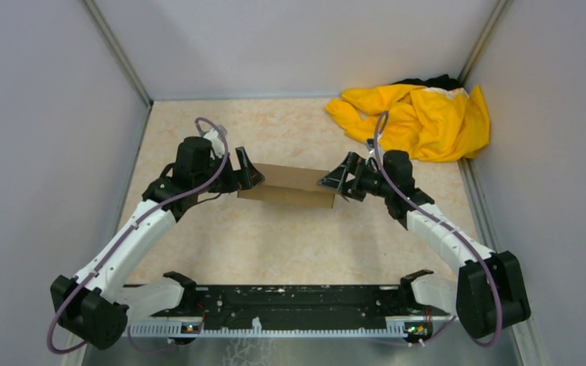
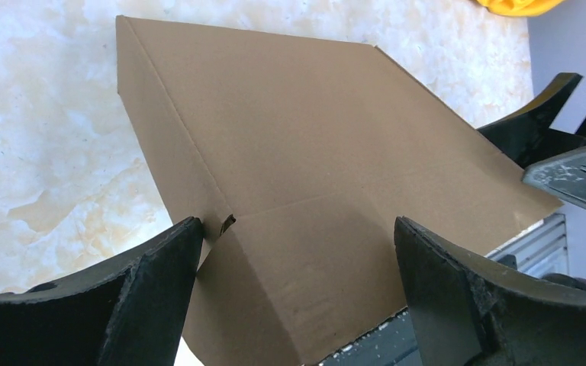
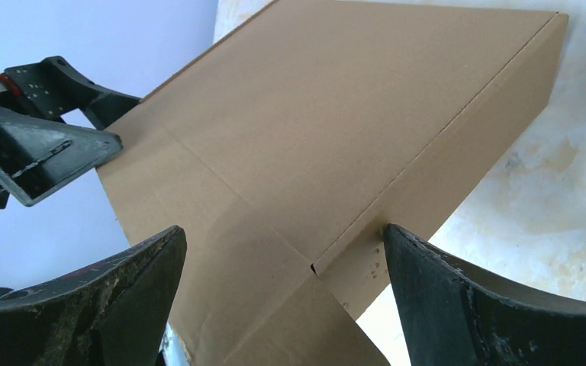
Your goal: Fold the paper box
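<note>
The paper box (image 1: 294,185) is plain brown cardboard, lying partly folded in the middle of the table with a panel raised. My left gripper (image 1: 248,175) stands open at its left end. In the left wrist view the box (image 2: 297,145) fills the frame and its end flap lies between the spread fingers of the left gripper (image 2: 297,229). My right gripper (image 1: 337,181) stands open at the right end. Here too the box (image 3: 336,114) reaches in between the fingers of the right gripper (image 3: 284,235), and its side wall touches one fingertip (image 3: 397,244).
A yellow cloth (image 1: 416,118) lies bunched in the far right corner. Grey walls close in the table on the left, back and right. A black rail (image 1: 290,301) with the arm bases runs along the near edge.
</note>
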You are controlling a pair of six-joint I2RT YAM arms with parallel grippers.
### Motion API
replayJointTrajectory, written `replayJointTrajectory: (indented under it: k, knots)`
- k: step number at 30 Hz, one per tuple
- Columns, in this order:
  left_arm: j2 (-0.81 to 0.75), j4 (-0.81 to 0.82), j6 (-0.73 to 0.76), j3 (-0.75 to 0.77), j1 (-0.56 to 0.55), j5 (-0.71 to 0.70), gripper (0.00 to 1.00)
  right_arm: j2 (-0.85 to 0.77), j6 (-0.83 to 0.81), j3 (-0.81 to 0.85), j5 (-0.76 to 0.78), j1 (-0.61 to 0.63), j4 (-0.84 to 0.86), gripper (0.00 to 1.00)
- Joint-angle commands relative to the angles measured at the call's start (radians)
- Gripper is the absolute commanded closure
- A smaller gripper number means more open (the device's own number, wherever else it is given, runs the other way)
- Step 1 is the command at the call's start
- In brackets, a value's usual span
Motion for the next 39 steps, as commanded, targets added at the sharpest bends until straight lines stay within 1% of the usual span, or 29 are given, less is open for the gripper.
replayJointTrajectory:
  k: [1, 5, 14, 19, 25, 31, 39]
  knots:
    - [0.03, -0.031, -0.054, 0.074, -0.017, 0.178, 0.02, -0.054, 0.083, 0.088, -0.107, 0.017, -0.012, 0.01]
    - [0.054, -0.064, -0.081, 0.11, -0.016, 0.226, 0.02, -0.054, 0.099, 0.132, -0.115, 0.017, -0.104, 0.01]
    - [0.064, -0.141, -0.127, 0.168, -0.015, 0.23, 0.02, -0.02, 0.083, 0.273, -0.133, 0.015, -0.31, 0.01]
    - [0.087, -0.177, -0.154, 0.209, -0.01, 0.239, 0.02, 0.012, 0.086, 0.321, -0.149, 0.014, -0.363, 0.01]
    - [0.13, -0.219, -0.19, 0.254, 0.012, 0.277, 0.02, 0.05, 0.131, 0.33, -0.188, 0.009, -0.347, 0.01]
    - [0.178, -0.24, -0.218, 0.285, 0.042, 0.331, 0.01, 0.1, 0.198, 0.329, -0.242, -0.005, -0.276, 0.01]
    - [0.229, -0.206, -0.253, 0.291, 0.108, 0.418, 0.02, 0.194, 0.248, 0.37, -0.287, -0.029, -0.216, 0.01]
